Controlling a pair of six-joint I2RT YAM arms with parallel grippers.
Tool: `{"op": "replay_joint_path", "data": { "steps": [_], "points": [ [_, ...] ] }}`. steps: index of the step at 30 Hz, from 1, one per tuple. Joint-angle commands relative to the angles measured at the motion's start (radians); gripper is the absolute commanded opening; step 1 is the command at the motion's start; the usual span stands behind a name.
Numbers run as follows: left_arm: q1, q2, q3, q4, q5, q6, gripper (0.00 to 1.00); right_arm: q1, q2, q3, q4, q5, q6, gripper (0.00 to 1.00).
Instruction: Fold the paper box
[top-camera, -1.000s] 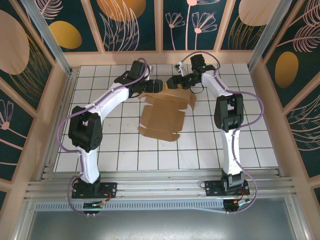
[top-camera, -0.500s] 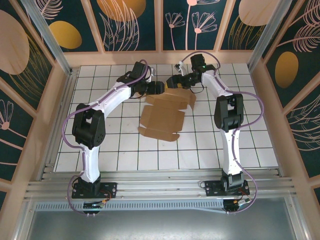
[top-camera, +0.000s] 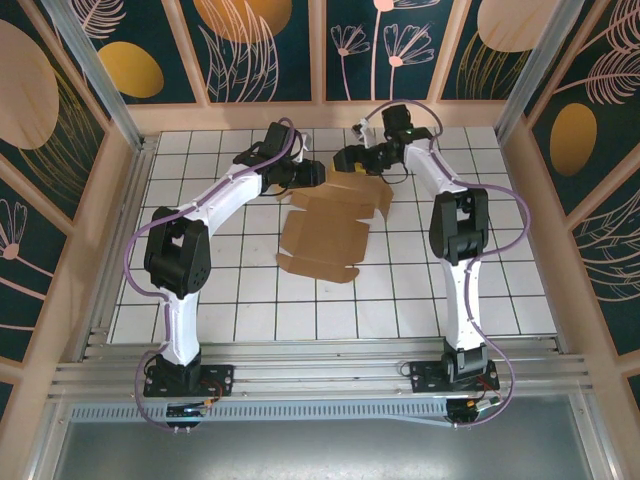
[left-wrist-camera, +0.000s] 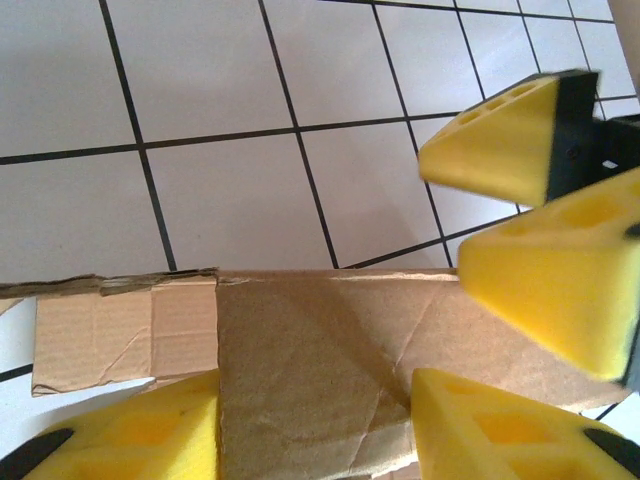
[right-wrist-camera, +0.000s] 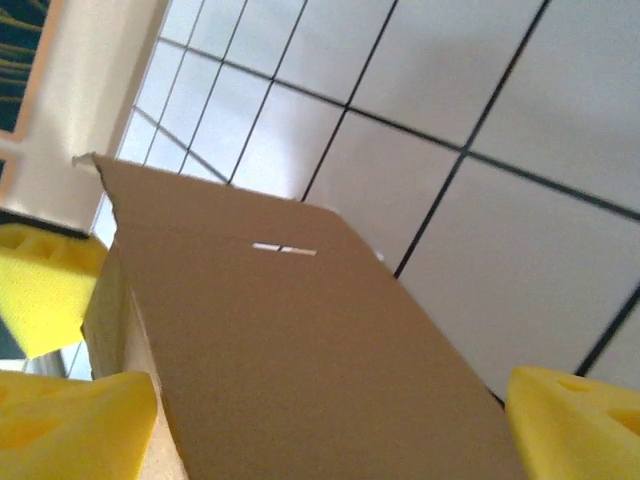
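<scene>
The paper box is a brown die-cut sheet lying mostly flat on the white tiles. Its far flap is lifted at the back edge, where both grippers meet. My left gripper comes in from the left. In the left wrist view the left gripper stands partly open, and the creased flap spans the gap between its yellow fingers. My right gripper comes in from the right. In the right wrist view the right gripper is wide open, with a broad brown panel between its fingers.
The tiled floor is ringed by tall patterned panels in wooden frames, which run close behind the grippers. The right gripper's yellow fingers crowd the upper right of the left wrist view. Both arm bases stand at the near rail.
The left gripper's jaws have narrowed around the far flap, and its arm has shifted slightly right. The right gripper has stayed open and nearly still.
</scene>
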Motion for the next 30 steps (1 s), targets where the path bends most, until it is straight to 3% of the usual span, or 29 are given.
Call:
{"op": "replay_joint_path", "data": {
  "steps": [1, 4, 8, 14, 18, 24, 30],
  "points": [
    [0.004, 0.014, -0.001, -0.005, -0.025, 0.012, 0.47, -0.031, -0.150, -0.042, 0.139, 0.132, 0.180, 0.91],
    [0.004, 0.020, 0.001, -0.005, -0.025, 0.011, 0.46, -0.060, -0.226, -0.116, 0.219, 0.185, 0.308, 0.90],
    [0.004, 0.021, -0.003, 0.003, -0.024, 0.006, 0.46, -0.049, -0.363, -0.243, 0.221, 0.389, 0.427, 0.90],
    [0.004, 0.015, -0.006, 0.019, -0.015, 0.003, 0.47, 0.063, -0.665, -0.608, 0.309, 0.625, 0.532, 0.83],
    [0.004, 0.016, -0.004, 0.018, -0.014, 0.007, 0.47, 0.099, -0.705, -0.689, 0.316, 0.665, 0.590, 0.80],
    [0.004, 0.007, -0.018, 0.024, -0.016, 0.009, 0.47, 0.116, -0.619, -0.662, 0.343, 0.639, 0.623, 0.78],
    [0.003, -0.003, -0.039, 0.041, -0.011, 0.006, 0.48, 0.130, -0.544, -0.664, 0.426, 0.539, 0.678, 0.63]
  ]
}}
